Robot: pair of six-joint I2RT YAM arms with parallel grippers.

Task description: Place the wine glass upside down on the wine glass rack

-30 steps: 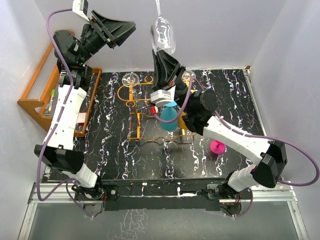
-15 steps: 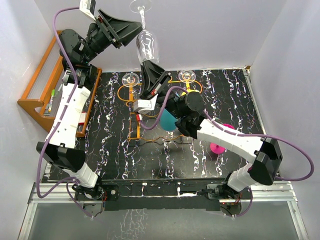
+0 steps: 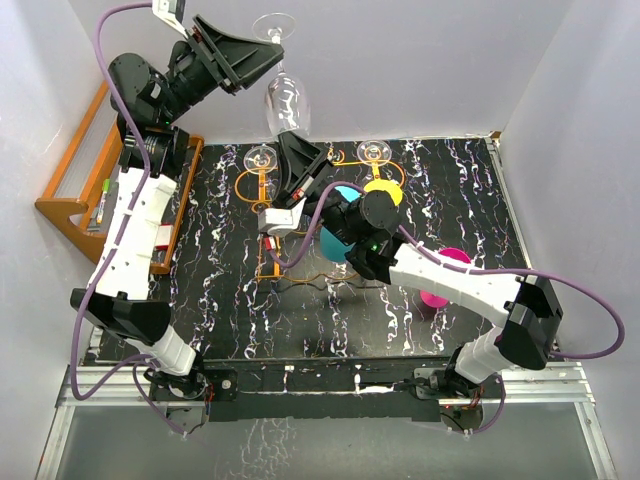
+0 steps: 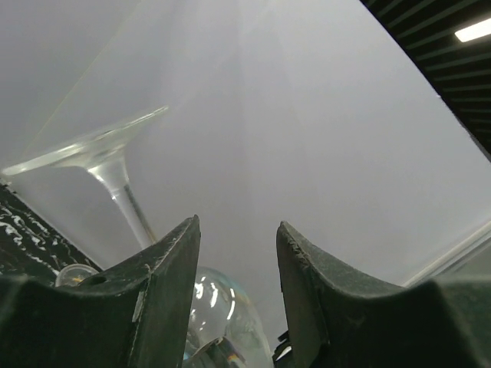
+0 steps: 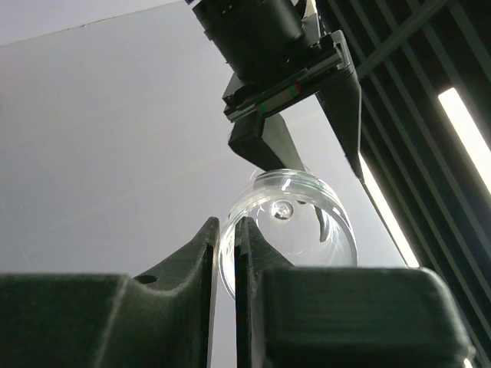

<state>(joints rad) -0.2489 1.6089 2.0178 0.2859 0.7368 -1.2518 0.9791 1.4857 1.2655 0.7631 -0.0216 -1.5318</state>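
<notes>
A clear wine glass (image 3: 287, 98) hangs in the air with its foot (image 3: 272, 24) up and its bowl down. My right gripper (image 3: 297, 142) is under it, shut on the bowl's rim; in the right wrist view the fingers (image 5: 228, 230) pinch the glass wall (image 5: 303, 222). My left gripper (image 3: 262, 58) is open beside the stem. In the left wrist view the stem (image 4: 129, 205) passes left of the fingers (image 4: 238, 234), not between them. The orange wire wine glass rack (image 3: 266, 215) stands on the table below, with two glass feet (image 3: 262, 157) (image 3: 374, 151) at its far end.
A teal cup (image 3: 335, 242), a yellow piece (image 3: 384, 190) and a pink piece (image 3: 441, 281) lie under my right arm by the rack. An orange-brown wooden shelf (image 3: 72, 190) stands at the left edge of the black marbled table (image 3: 230, 310). White walls enclose the back and sides.
My right arm has carried the glass left toward my left gripper, and the glass foot has come into view. My left gripper has stayed high, now next to the stem.
</notes>
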